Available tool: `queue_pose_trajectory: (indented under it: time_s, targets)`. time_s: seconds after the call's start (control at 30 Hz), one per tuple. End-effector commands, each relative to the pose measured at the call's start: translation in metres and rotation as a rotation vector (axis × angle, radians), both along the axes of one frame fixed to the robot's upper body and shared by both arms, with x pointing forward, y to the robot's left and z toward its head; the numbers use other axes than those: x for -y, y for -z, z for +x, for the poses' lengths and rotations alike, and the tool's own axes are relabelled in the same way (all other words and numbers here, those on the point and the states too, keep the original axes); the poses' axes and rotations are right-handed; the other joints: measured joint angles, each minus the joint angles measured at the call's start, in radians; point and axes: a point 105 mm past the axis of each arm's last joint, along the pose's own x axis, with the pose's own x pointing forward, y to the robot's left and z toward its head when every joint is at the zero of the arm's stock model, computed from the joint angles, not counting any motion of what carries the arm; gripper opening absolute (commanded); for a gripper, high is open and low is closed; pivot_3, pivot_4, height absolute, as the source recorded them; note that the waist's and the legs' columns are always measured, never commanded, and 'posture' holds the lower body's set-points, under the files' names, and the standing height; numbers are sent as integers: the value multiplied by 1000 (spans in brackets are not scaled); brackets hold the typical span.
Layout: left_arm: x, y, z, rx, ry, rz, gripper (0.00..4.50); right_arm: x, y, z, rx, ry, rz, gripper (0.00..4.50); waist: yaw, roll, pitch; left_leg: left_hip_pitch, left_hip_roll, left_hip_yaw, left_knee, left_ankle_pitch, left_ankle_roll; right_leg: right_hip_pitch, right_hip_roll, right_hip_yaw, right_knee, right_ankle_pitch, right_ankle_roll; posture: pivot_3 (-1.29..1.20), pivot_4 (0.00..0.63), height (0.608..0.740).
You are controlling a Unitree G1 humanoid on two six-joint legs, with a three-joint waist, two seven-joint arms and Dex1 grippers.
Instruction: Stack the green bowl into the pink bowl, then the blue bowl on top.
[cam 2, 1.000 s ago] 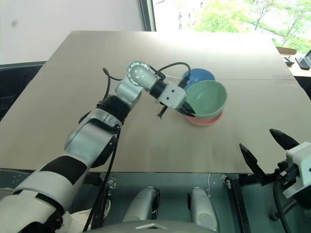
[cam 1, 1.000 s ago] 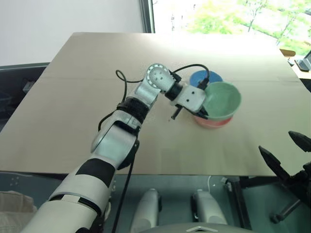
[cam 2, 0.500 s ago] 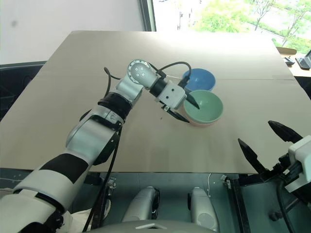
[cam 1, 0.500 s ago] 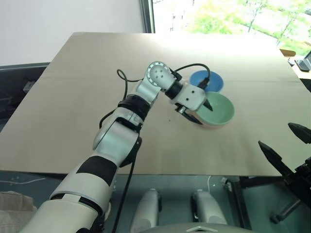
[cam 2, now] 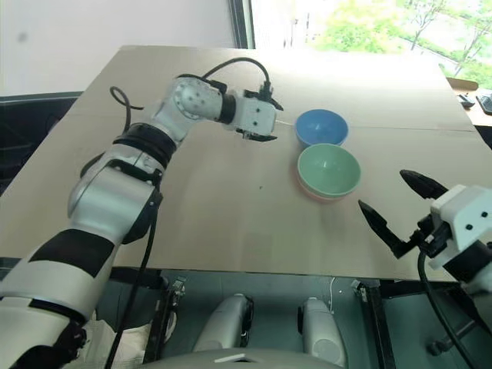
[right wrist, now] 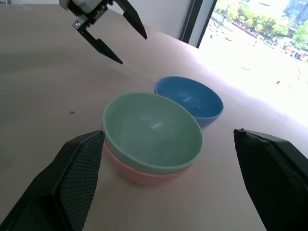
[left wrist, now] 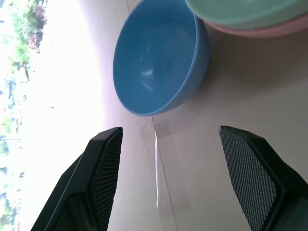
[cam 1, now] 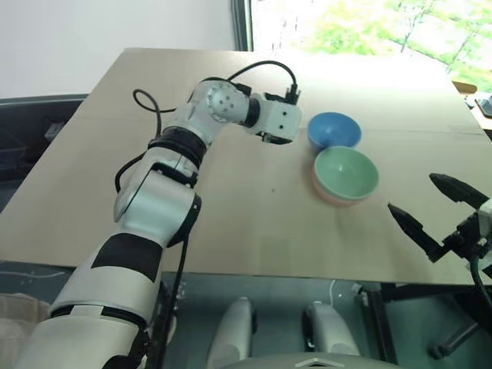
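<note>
The left gripper point(right wrist: 107, 30) hangs in the air above the table point(cam 1: 154, 192) with its two black fingers point(left wrist: 103, 163) spread wide apart, and there is nothing between them. It touches no bowl. It sits just to the left of the blue bowl point(cam 1: 334, 131), with a bit of bare table between them, and in the left wrist view the blue bowl lies straight ahead past the fingertips. The right gripper point(cam 1: 434, 211) is down by the near right edge of the table, and its fingers are wide apart too, as far as they go, with nothing held. It points toward the bowls but stays well apart from them. The green bowl point(cam 1: 346, 171) sits inside the pink bowl point(right wrist: 139, 174), open side up and level, so that just a thin pink rim and the pink bottom peek out under the green. The blue bowl stands by itself on the table, open side up, just behind the green and pink pair, so close that they almost touch. It is not on the stack yet. A thin seam point(left wrist: 156, 168) runs across the tan table top right by the blue bowl. Nothing lies between the left gripper and the blue bowl
</note>
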Motion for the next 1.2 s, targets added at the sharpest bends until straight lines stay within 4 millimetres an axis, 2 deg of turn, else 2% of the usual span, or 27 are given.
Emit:
queue_pose_trajectory:
  time_s: [0.03, 0.33, 0.5, 0.67, 0.8, 0.83, 1.0, 1.2]
  targets:
    - [22, -9, 2, 136, 38, 42, 3374, -3, -2, 1, 15, 0, -18, 4500, -1, 0, 0, 0, 0, 0, 0, 0, 0, 0, 0, 0, 0, 0, 0, 0, 150, 740]
    - [48, -8, 4, 283, 63, 98, 3374, -8, 1, -2, 18, -1, -27, 4500, -7, -1, 0, 0, 0, 1, 0, 0, 0, 0, 0, 1, 0, 0, 0, 0, 150, 740]
    - [61, 8, -1, 276, 97, 134, 3374, -7, 3, -1, 17, 6, -22, 4500, -6, -1, 0, 0, 0, 1, 0, 0, 0, 0, 0, 1, 0, 0, 1, 0, 150, 740]
    - [64, 24, -2, 262, 99, 178, 3374, -7, 3, -1, 18, 8, -21, 4500, -6, -1, 0, 0, 0, 1, 0, 0, 0, 0, 0, 1, 0, 0, 1, 0, 150, 740]
    - [63, 37, -3, 232, 91, 207, 2365, -5, 4, -1, 17, 11, -22, 4500, -7, -1, 0, 0, 0, 1, 0, 0, 0, 0, 0, 1, 0, 0, 1, 0, 150, 740]
    - [64, 38, -3, 232, 88, 208, 1883, -5, 4, 0, 17, 12, -22, 4500, -6, -1, 0, 0, 0, 1, 0, 0, 0, 0, 0, 1, 0, 0, 1, 0, 150, 740]
    - [67, 40, -3, 226, 73, 195, 69, -5, 4, 1, 17, 11, -25, 4500, -6, -1, 0, 0, 0, 1, 0, 0, 0, 0, 0, 1, 0, 0, 1, 0, 150, 740]
    - [66, 37, -3, 211, 67, 157, 69, -3, 3, 2, 17, 9, -30, 4500, -6, -1, 0, 0, 0, 1, 0, 0, 0, 0, 0, 1, 0, 0, 1, 0, 150, 740]
